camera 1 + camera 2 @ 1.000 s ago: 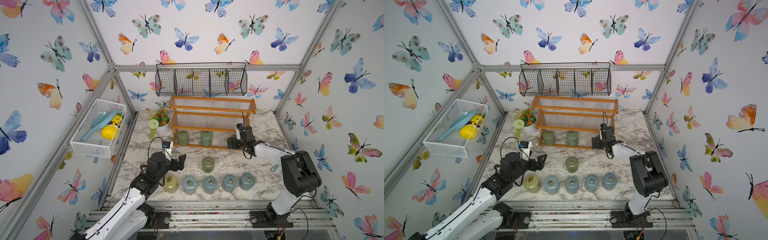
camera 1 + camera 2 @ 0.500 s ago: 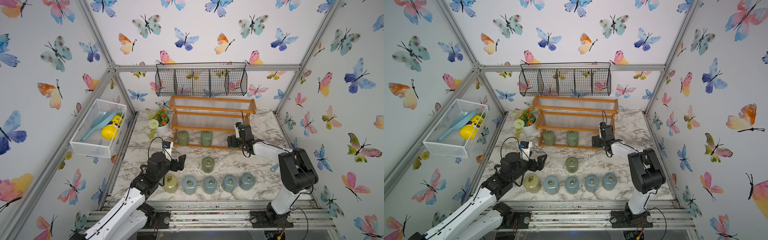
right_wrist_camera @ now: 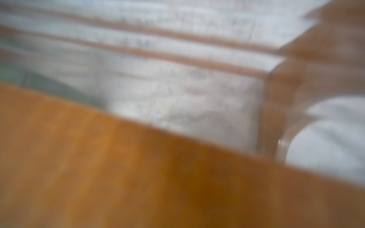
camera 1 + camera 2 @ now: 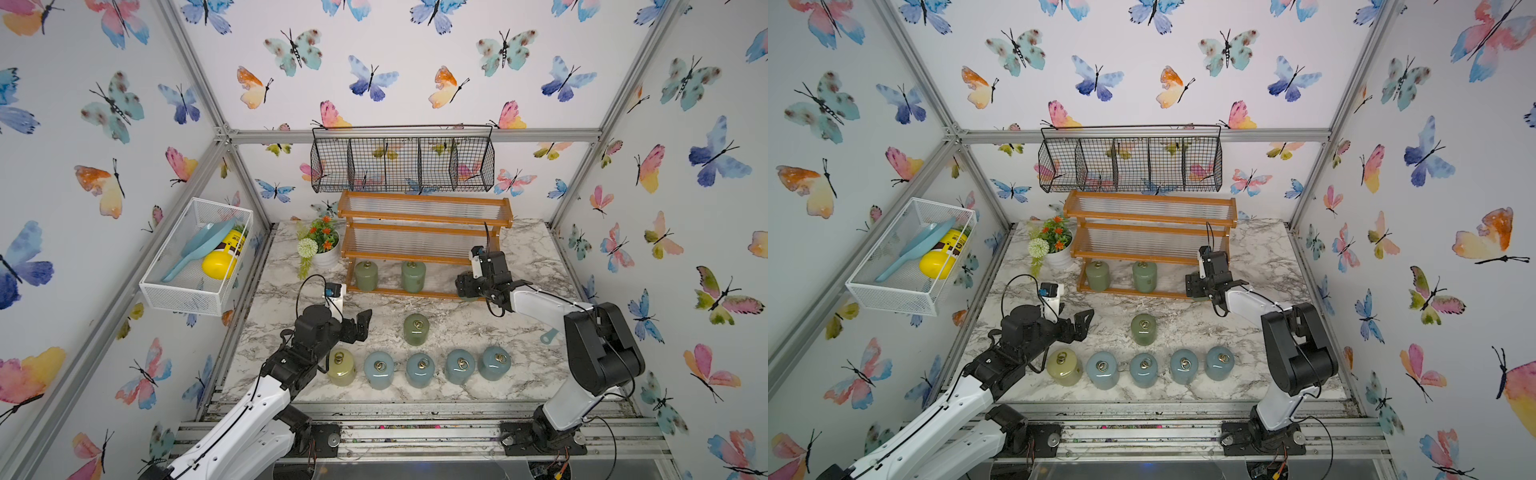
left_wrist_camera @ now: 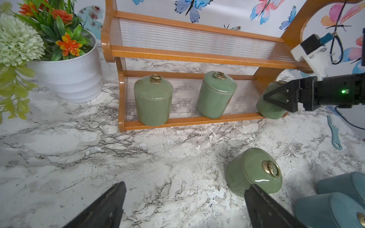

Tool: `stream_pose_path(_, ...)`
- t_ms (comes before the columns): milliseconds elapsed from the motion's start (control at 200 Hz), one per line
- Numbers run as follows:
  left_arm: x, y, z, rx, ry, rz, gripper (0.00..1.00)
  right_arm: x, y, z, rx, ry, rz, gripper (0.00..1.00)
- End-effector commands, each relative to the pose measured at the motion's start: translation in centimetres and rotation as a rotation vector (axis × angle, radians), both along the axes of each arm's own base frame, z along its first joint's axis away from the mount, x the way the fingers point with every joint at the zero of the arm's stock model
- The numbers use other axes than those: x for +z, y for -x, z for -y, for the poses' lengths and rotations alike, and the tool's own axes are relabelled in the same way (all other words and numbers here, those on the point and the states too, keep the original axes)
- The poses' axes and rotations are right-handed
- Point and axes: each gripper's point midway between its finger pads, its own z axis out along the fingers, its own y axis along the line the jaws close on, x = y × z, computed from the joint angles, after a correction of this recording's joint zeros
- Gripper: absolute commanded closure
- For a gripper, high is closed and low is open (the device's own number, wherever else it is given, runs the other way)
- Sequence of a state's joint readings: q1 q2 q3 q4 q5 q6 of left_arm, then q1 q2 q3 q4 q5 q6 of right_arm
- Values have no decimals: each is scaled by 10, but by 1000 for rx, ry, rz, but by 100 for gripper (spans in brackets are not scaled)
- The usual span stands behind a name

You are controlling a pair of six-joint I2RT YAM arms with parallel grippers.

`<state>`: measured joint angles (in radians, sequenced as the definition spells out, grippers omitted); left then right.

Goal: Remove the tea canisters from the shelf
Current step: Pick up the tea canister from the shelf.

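Marble tabletop [image 4: 291, 299], front edge: five canisters stand upright in a row. The cream canister [image 4: 340, 368] is at the left end, then four blue canisters [image 4: 419, 370] side by side.

Left claw [image 4: 359, 327] hovers just behind the cream canister, fingers spread wide, holding nothing. Bare marble shows between its fingertips in the left wrist view.

Lone green canister [image 4: 416, 329] stands upright behind the blue row, apart from it. Small blue tool [image 4: 549, 336] lies flat on the marble beside the right arm.

Further back: wooden shelf [image 4: 424, 255], three stepped tiers. The bottom tier carries three canisters:
- Two upright green canisters [image 4: 365, 275] stand toward its left half, well apart.
- A tilted green canister [image 5: 270, 106] sits at the right end, its base at the front rail.

Right claw [image 4: 463, 287] pinches the tilted one. One black finger lies across its side in the left wrist view, the other is hidden behind it. Right wrist view is a blur, orange wood close up.

Far end:
- A white flower pot [image 4: 326, 255] stands just left of the shelf.
- A black wire basket [image 4: 403, 164] hangs on the back wall above the shelf.
- A white mesh basket [image 4: 195, 257] on the left wall holds a yellow bottle [image 4: 222, 259].
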<state>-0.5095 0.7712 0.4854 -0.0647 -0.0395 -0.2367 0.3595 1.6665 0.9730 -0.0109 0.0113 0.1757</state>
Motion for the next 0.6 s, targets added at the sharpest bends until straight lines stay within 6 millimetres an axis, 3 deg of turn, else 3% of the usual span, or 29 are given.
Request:
stream_pose_path(0, -2, 1, -1, 2, 17, 0, 2, 33, 7, -12, 55, -73, 75, 30)
stream_pose_path(255, -3, 1, 0, 0, 22, -2, 2, 40, 46, -35, 134, -115, 76, 30)
stream_pose_path(596, -5, 2, 1, -4, 26, -11, 2, 11, 88, -60, 179, -110, 29, 30)
